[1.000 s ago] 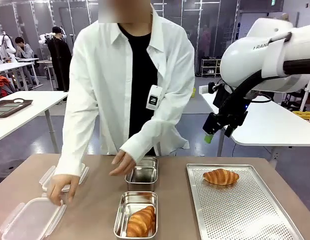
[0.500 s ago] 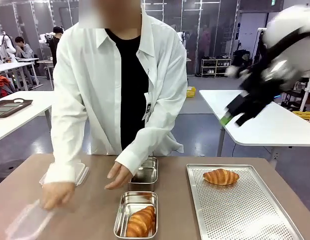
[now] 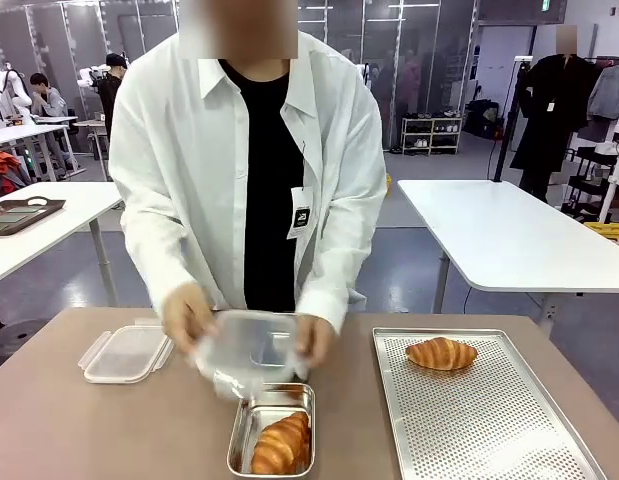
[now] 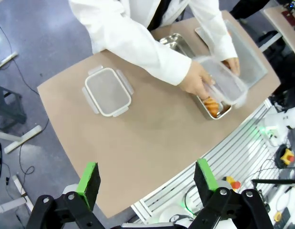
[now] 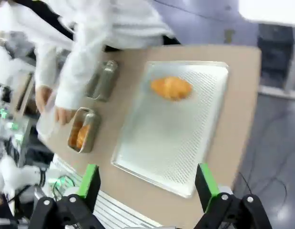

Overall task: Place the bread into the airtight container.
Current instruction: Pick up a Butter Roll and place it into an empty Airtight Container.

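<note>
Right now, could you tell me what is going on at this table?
The person's hands hold a clear plastic lid just above the middle of the table, while another lid lies apart on the table. One croissant lies in the near steel container, and a second croissant lies on the perforated tray. The left gripper and the right gripper hang open high above the table, holding nothing.
</note>
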`<state>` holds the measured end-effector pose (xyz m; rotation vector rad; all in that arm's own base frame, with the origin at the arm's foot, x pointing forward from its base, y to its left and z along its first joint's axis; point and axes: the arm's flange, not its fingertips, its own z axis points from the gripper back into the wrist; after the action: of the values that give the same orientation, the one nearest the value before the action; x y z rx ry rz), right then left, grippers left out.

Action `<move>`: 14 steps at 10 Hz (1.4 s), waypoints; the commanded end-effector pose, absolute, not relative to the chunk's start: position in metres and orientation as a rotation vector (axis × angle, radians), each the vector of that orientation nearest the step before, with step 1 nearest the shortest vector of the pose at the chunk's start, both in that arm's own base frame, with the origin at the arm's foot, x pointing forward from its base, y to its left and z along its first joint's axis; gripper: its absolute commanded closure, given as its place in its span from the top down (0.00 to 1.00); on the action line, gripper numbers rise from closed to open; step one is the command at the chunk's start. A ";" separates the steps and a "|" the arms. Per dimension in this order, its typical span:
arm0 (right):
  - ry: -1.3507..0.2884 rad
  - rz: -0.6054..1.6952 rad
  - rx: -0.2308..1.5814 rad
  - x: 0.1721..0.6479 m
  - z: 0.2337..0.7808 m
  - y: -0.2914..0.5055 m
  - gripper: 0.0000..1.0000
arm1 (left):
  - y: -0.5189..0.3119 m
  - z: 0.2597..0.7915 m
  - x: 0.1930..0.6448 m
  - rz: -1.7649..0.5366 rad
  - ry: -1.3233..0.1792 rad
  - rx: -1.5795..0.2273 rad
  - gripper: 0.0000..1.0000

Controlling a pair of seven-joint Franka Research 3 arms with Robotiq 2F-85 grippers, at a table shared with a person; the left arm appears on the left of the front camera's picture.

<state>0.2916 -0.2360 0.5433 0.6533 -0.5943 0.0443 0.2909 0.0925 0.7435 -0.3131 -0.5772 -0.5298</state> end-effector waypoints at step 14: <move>-0.500 -0.163 0.452 0.275 0.517 -0.235 1.00 | 0.093 0.746 0.290 -0.549 -0.575 -0.302 1.00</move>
<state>0.2735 -0.2300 0.5147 0.4577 -0.5097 -0.1812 0.2909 0.0922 0.7436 -0.3128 -0.5770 -0.5302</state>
